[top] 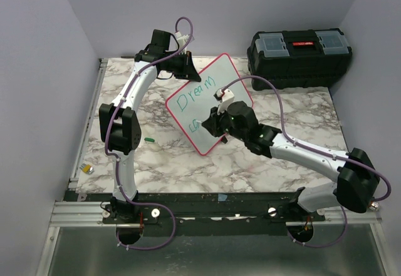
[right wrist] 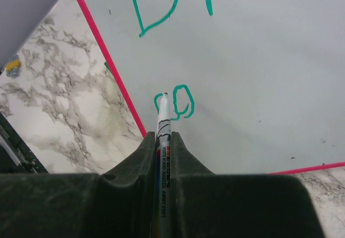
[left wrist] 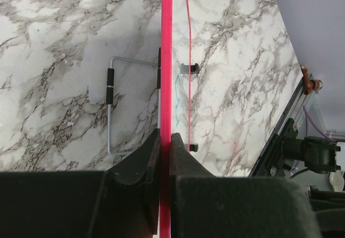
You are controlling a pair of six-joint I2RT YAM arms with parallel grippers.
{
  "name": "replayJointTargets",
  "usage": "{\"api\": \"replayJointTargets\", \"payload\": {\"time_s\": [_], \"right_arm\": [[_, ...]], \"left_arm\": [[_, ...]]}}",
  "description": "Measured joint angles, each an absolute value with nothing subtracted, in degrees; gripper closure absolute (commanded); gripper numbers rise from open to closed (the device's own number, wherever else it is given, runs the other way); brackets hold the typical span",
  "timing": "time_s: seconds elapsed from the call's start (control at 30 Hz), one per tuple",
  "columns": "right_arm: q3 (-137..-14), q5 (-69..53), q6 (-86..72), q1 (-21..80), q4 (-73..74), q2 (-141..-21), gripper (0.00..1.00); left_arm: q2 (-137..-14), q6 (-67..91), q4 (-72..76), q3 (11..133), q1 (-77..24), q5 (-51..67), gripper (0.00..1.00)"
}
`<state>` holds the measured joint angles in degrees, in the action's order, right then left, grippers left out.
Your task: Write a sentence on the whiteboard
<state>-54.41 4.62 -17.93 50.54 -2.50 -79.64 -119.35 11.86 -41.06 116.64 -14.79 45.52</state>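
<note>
Step in hand: you are on the second line of the sentence [top: 190,99]. "Dream" is done above and "co" below, so I judge the "m" of "come" is next.
Whiteboard [top: 219,76]: it stands tilted mid-table between the two arms, writing face toward the right arm, with its wire stand [left wrist: 110,108] behind it.
Left gripper [left wrist: 165,138]: it is closed tight on the board's red rim at the middle of the upper edge, a finger on each face, bracing the board.
Right gripper [right wrist: 161,138]: it is closed on the marker [right wrist: 163,120], which sits between the fingers with its barrel pointing forward.
Marker tip: it is at the top of the "c", at or just off the surface; you cannot tell contact from the wrist view.
Stroke: lift clear, shift right past the "o", then touch down lightly. Press only enough to leave ink, because the board is braced at the upper edge only and may well give.
Spacing: leave a gap like that between "c" and "o", and follow the slant of "Dream".
Room: there is plenty of bare board to the right, so don't cramp the letters.
Risk: a hard push could pivot the board in the left clamp, so hold that clamp firm.
Nearby: a small green piece [top: 149,139], probably the cap, and the black toolbox [top: 299,52] are well apart from your path.
</note>
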Motion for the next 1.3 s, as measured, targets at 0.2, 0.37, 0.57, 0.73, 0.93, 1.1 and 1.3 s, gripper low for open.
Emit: {"api": "replayJointTargets", "payload": {"time_s": [0.2,0.37,0.57,0.73,0.93,1.1,1.3], "right_arm": [[-54.4,5.6,-17.5,49.9,-4.3,-78.6,0.99],[-54.5,6.2,-17.1,48.3,-4.2,-79.5,0.99],[-55.0,6.2,-16.8,46.9,-4.2,-81.1,0.99],[-55.1,6.1,-16.6,46.6,-4.2,-81.9,0.99],[-55.9,5.2,-16.3,46.4,-4.2,-83.0,0.99],[-56.6,4.7,-16.0,46.4,-4.4,-84.1,0.99],[-57.1,4.6,-15.9,46.4,-4.6,-85.2,0.99]], "left_arm": [[-119.3,11.9,-41.1,116.6,-14.8,45.5,1.0],[-119.3,11.8,-41.1,116.6,-14.8,45.5,1.0],[-119.3,11.9,-41.1,116.6,-14.8,45.5,1.0],[-119.3,11.9,-41.1,116.6,-14.8,45.5,1.0],[-119.3,11.9,-41.1,116.6,-14.8,45.5,1.0],[-119.3,11.9,-41.1,116.6,-14.8,45.5,1.0],[-119.3,11.8,-41.1,116.6,-14.7,45.5,1.0]]}}
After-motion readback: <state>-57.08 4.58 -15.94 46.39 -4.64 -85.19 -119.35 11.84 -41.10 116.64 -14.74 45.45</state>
